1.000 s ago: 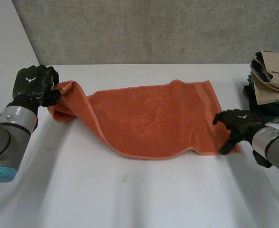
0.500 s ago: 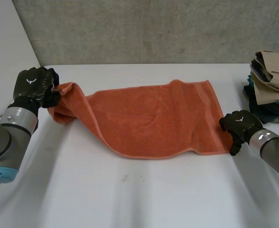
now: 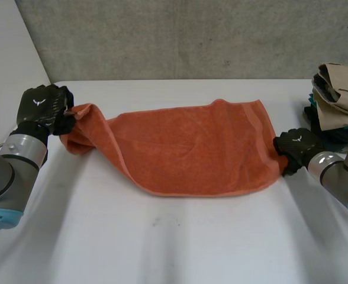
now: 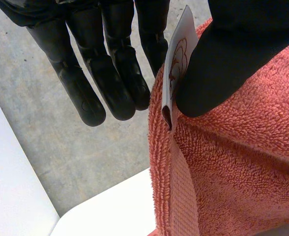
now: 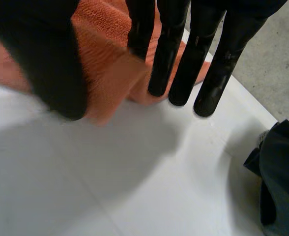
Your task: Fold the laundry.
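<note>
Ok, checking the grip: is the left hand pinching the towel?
Yes, the left hand clamps the towel's labelled corner between thumb and fingers.

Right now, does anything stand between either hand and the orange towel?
Nothing visible does. The left hand pinches the raised left corner of the orange towel, and the right hand is closing on its right edge near the front corner.

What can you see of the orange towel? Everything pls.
The orange towel is terry cloth with a flat woven band along its ends. It lies mostly spread on the white table, slightly rumpled, its near edge curving. Its left end is bunched and lifted, pinched at a corner by the left robot hand, beside a white sewn-in label. The right robot hand is closing on the near right corner between thumb and fingers, low at the table.
</note>
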Motion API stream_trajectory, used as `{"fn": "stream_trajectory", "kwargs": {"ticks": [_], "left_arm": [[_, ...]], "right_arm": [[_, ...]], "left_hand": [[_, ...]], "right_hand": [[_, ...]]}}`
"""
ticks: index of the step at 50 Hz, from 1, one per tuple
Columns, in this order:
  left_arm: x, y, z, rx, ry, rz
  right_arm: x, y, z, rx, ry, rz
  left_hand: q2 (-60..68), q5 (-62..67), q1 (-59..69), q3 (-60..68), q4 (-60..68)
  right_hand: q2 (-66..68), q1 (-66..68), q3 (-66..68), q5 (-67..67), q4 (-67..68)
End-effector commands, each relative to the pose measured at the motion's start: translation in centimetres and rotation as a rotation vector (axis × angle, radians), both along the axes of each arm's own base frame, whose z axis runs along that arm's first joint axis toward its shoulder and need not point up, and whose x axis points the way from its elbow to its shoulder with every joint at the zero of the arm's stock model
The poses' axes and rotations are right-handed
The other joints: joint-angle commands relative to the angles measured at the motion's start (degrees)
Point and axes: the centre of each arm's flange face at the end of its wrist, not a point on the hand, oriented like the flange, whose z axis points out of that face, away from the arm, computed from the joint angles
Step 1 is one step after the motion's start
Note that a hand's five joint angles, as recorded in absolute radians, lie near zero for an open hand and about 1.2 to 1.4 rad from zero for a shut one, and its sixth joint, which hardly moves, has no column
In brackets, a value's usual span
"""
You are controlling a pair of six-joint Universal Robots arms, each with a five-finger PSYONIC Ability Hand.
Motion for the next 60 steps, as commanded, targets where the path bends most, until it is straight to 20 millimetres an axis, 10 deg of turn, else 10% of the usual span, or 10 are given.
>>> {"fn": "stream_trajectory", "kwargs": {"ticks": [1, 12, 28, 41, 60], "left_arm": [[0.0, 0.0, 0.0, 0.000, -0.001, 0.001], [0.2, 2.3, 1.7, 0.090, -0.023, -0.014], [6.1, 10.3, 1.0, 0.511, -0.242, -0.027], [4.7, 8.8, -2.2, 0.492, -0.381, -0.194], [2.7, -0.1, -5.1, 0.346, -0.288, -0.045]], "right_arm": [[0.7, -0.5, 1.2, -0.029, -0.036, 0.006], [0.0, 3.6, 7.7, -0.013, -0.018, 0.005], [-8.4, 11.7, 8.3, 0.461, 0.377, 0.031], [-7.1, 8.7, 6.8, 0.385, 0.282, -0.041], [-2.9, 2.1, 5.1, 0.080, 0.215, -0.152]], "left_hand": [[11.3, 14.8, 15.5, 11.7, 11.1], [11.3, 14.8, 15.5, 11.7, 11.1], [11.3, 14.8, 15.5, 11.7, 11.1], [11.3, 14.8, 15.5, 11.7, 11.1], [11.3, 14.8, 15.5, 11.7, 11.1]], "right_hand": [[28.5, 35.6, 28.5, 30.7, 28.5], [28.5, 35.6, 28.5, 30.7, 28.5], [28.5, 35.6, 28.5, 30.7, 28.5], [28.5, 35.6, 28.5, 30.7, 28.5], [28.5, 35.6, 28.5, 30.7, 28.5]]}}
